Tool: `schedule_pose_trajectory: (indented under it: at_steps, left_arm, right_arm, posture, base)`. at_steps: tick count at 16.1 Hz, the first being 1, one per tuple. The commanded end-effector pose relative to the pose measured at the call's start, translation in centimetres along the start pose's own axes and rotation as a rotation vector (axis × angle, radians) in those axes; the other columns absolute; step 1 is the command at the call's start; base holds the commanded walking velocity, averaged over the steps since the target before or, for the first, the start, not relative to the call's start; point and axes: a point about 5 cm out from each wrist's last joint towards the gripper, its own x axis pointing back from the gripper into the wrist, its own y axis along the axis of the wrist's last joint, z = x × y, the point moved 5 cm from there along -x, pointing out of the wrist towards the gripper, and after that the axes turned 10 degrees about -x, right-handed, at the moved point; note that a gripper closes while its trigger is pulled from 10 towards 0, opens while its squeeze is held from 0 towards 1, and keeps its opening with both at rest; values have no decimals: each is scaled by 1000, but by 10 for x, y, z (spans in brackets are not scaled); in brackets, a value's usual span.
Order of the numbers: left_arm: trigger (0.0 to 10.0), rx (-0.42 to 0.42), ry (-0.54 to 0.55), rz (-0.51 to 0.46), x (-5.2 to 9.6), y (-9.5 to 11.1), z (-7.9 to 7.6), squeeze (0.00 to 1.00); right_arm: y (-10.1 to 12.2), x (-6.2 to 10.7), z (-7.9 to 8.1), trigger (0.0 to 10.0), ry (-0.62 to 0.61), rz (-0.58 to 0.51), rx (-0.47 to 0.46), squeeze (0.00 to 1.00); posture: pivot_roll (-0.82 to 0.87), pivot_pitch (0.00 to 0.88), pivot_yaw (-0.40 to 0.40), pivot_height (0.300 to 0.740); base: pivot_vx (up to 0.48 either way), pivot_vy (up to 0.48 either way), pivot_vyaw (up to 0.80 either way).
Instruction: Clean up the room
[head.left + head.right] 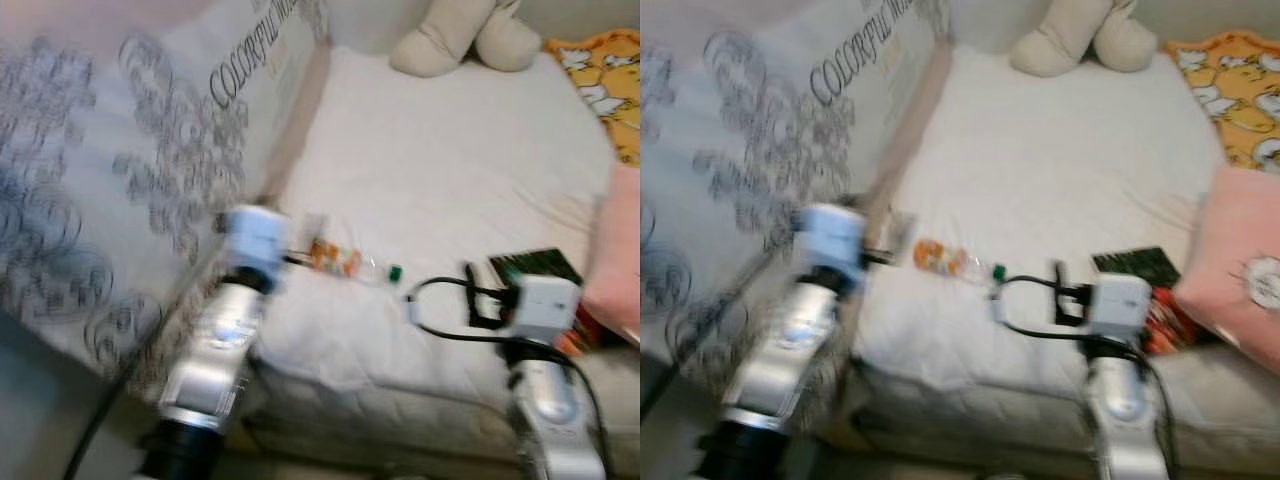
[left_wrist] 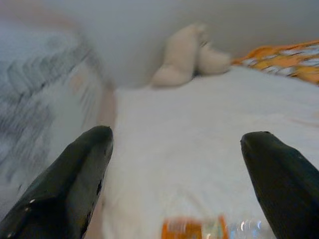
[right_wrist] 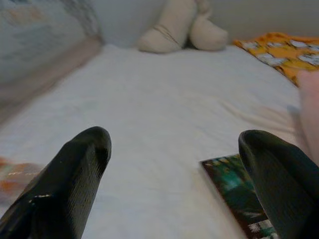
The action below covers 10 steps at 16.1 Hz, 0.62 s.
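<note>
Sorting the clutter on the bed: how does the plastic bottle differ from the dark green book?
The plastic bottle is clear with an orange label and green cap; the dark green book is opaque and flat. The bottle lies ahead of the left gripper, the book by the right gripper. Both rest on the white bed.

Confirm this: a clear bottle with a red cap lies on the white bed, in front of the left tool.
Only the cap colour is wrong. In the left eye view the bottle on the bed, ahead of the left tool, has a green cap.
</note>
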Motion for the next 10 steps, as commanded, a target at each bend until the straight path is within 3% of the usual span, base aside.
schedule_pose_trajectory:
  at_steps: [1, 2, 4, 5, 6, 7, 8, 10]
  left_arm:
    - [10000, -44, 23, -10, 2, 0, 13, 0]
    - [10000, -59, 34, -29, -2, 5, 15, 0]
    - [10000, -110, -4, -33, -14, 5, 18, 0]
    - [10000, -150, -87, -31, -29, 3, 20, 0]
    - [10000, -160, -115, -33, -34, 4, 20, 0]
    - [10000, -215, -208, -30, -49, 5, 21, 0]
    - [10000, -278, -297, 3, -63, 0, 23, 0]
    - [10000, -290, -331, 29, -71, -4, 22, 0]
  right_arm:
    - [6, -4, 12, 10000, 20, -28, 0, 933]
    - [5, -6, 11, 10000, 13, -30, 4, 0]
    - [5, -8, 12, 10000, 14, -31, 3, 0]
    - [3, -7, 12, 10000, 22, -25, -1, 0]
    - [2, -5, 12, 10000, 25, -20, -2, 0]
    - [-7, 4, 4, 10000, 8, 16, 9, 0]
    - [-18, 19, -16, 10000, -48, 67, 36, 0]
    - [-25, 31, -38, 10000, -118, 102, 56, 0]
  posture:
    - [-161, 11, 74, 740]
    - [-162, 4, 75, 740]
    - [-167, 0, 74, 740]
    - [-167, 0, 72, 740]
    - [-167, 0, 72, 740]
    - [-180, 5, 69, 740]
    - [-199, 18, 72, 740]
    - [-228, 33, 74, 740]
  base:
    - [480, 0, 0]
    - [472, 0, 0]
    - [0, 0, 0]
    - [0, 0, 0]
    - [0, 0, 0]
    - [0, 0, 0]
    - [0, 0, 0]
    - [0, 0, 0]
